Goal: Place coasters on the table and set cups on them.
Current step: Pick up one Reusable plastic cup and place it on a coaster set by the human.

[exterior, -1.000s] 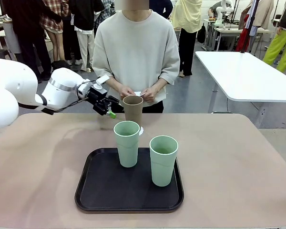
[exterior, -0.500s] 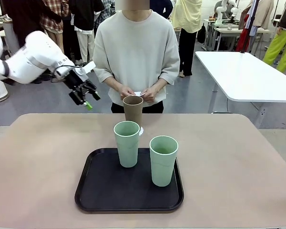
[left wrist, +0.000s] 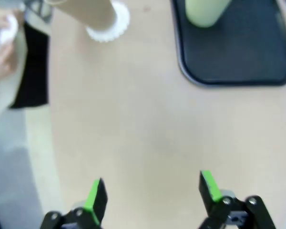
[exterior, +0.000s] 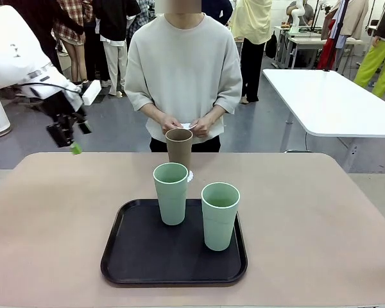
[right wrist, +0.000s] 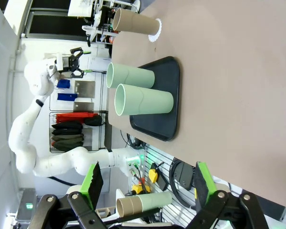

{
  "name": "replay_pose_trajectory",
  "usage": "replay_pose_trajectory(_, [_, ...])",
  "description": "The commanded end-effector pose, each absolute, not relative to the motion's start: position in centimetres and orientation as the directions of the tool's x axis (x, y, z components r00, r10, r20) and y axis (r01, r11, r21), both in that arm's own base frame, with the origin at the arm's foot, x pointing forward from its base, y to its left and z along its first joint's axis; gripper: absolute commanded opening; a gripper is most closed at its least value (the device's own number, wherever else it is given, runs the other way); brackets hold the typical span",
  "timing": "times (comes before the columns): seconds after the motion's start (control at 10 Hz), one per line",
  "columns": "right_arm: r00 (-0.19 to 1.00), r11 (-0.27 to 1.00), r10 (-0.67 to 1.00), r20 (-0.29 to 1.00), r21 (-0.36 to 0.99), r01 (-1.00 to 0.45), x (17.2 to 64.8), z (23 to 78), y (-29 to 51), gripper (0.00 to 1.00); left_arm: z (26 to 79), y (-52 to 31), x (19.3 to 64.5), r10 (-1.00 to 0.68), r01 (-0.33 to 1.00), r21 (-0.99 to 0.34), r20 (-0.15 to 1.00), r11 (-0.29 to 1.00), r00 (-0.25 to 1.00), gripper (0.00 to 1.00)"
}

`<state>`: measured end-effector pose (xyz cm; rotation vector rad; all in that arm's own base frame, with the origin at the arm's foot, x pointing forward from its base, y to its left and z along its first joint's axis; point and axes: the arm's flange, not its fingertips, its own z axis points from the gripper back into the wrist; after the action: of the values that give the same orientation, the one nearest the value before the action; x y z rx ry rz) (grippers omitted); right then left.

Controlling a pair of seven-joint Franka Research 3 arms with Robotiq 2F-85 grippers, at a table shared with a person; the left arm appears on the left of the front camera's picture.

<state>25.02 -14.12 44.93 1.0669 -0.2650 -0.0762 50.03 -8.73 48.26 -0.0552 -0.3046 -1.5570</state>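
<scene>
- Jaws of my left gripper [exterior: 68,136] stand wide and hold nothing; it hangs above the far left corner of the table [exterior: 308,212].
- On the black tray [exterior: 125,256] at the middle of the near edge, the left green cup [exterior: 171,192] stands upright.
- Past the tray, near the far edge, the brown cup [exterior: 178,146] rests on a coaster [exterior: 189,175]. I judge that pair done.
- Just behind it, the person's hands [exterior: 186,126] hold something white, likely more coasters.
- The right green cup [exterior: 220,215] stands on the tray's right half.
- My right gripper [right wrist: 145,186] is spread, nothing between its pads.
- Next I need a coaster laid on bare tabletop, then a side grasp on a green cup, set down centred.
</scene>
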Motion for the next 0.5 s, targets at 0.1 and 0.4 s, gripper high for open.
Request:
replay_pose_trajectory(0.1, [0.963, 0.470, -0.193, 0.186, 0.879, -0.076, 25.1, 45.0, -14.2, 1.00, 49.2, -8.9, 45.7, -0.995, 0.986, 0.138, 0.051, 0.095, 0.089, 1.00])
replay_pose_trajectory(0.4, [0.963, 0.470, -0.193, 0.186, 0.879, -0.076, 25.1, 45.0, -14.2, 1.00, 49.5, -8.3, 45.3, -0.995, 0.984, 0.152, 0.055, 0.091, 0.084, 1.00])
